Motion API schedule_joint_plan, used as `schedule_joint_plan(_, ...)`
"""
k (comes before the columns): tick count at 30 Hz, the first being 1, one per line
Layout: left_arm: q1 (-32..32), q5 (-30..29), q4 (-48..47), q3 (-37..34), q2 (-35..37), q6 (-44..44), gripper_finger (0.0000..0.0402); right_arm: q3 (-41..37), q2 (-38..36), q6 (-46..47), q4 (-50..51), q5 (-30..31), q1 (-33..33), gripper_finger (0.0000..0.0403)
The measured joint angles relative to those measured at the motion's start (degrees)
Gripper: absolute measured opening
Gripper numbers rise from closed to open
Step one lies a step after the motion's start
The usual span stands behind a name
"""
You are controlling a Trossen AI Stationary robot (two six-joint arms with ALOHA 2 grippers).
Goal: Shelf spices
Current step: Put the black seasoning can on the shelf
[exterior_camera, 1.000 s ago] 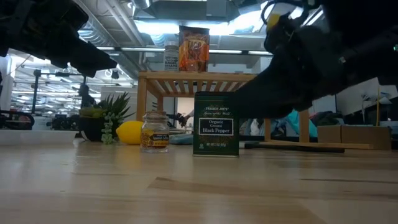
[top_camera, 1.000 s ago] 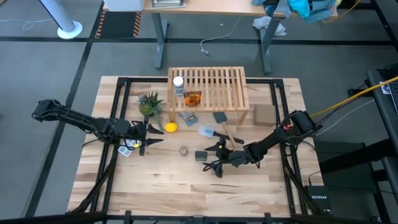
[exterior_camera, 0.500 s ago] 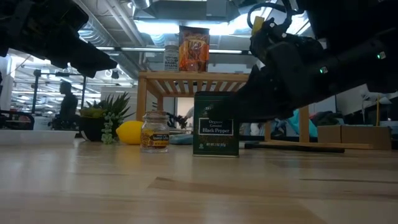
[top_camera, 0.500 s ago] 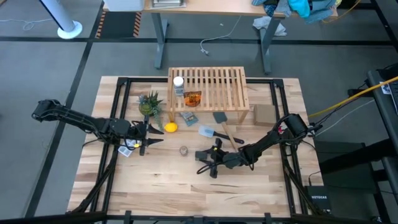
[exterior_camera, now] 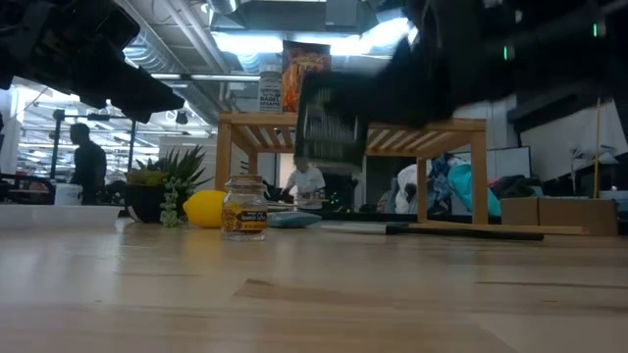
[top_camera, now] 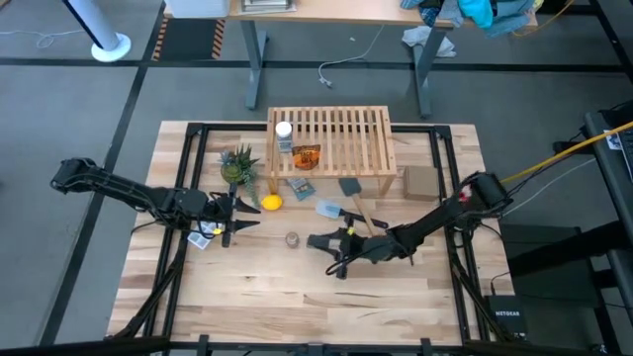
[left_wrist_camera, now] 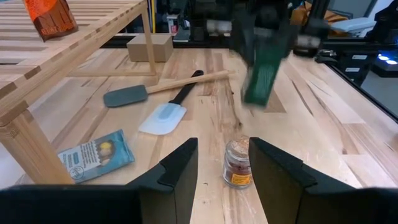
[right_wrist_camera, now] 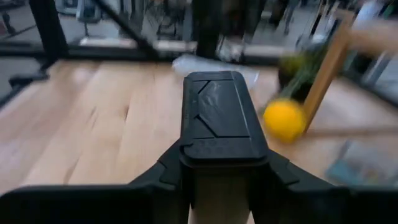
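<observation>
My right gripper (top_camera: 329, 245) is shut on the small black square spice tin (exterior_camera: 334, 118), which is up off the table; the tin also shows in the left wrist view (left_wrist_camera: 261, 78). The tiny clear glass jar (top_camera: 292, 238) stands on the tabletop just left of it. The white-capped jar (top_camera: 284, 133) and the orange container (top_camera: 306, 156) stand on the slatted wooden shelf (top_camera: 346, 133). My left gripper (top_camera: 229, 216) is open and empty near the lemon (top_camera: 271, 203). My right gripper pinches the tin between its two fingers at its upper end, on two opposite sides just below the black lid (right_wrist_camera: 221, 118). The fingers (right_wrist_camera: 283, 177) come slanting down from the table's right. The tin is lifted clear of the table and hangs tilted below them.
Two spatulas (top_camera: 346, 203) lie in front of the shelf, beside a blue packet (top_camera: 300, 185). A small potted plant (top_camera: 237, 163) stands left of the shelf and a cardboard box (top_camera: 420, 180) to its right. People move in the room beyond the table.
My right gripper has gone a little toward the table's left edge, taken hold of the black tin and raised it. The tin stood upright on the table; now it is lifted clear and tilted. The glass jar has stayed in place.
</observation>
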State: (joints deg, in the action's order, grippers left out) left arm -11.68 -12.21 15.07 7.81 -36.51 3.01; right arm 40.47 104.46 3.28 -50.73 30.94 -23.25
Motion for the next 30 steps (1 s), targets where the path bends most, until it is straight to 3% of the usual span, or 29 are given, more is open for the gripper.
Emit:
schedule_joint_plan(7, 0.0, 0.0, -0.1, 0.0, 0.0, 0.2, 0.0137, 0.0, -14.1, -15.0, 6.9, 8.9, 0.3, 0.0112)
schedule_joint_plan(13, 0.0, 0.0, 0.0, 0.0, 0.0, 0.0, 0.0137, 0.0, -26.0, -20.2, 14.8, 6.9, 5.6, 0.0112)
schedule_joint_plan(20, 0.0, 0.0, 0.0, 0.0, 0.0, 0.0, 0.0137, 0.0, -34.3, -20.2, 23.2, -10.2, 20.1, 0.0112)
schedule_joint_plan(27, 0.0, 0.0, 0.0, 0.0, 0.0, 0.0, 0.0137, 0.0, -35.0, -17.0, 26.5, -33.6, 36.8, 0.0112)
schedule_joint_plan(30, 0.0, 0.0, -0.2, 0.0, 0.0, 0.0, 0.0137, 0.0, -35.0, -14.8, 29.6, -39.1, 42.3, 0.0112)
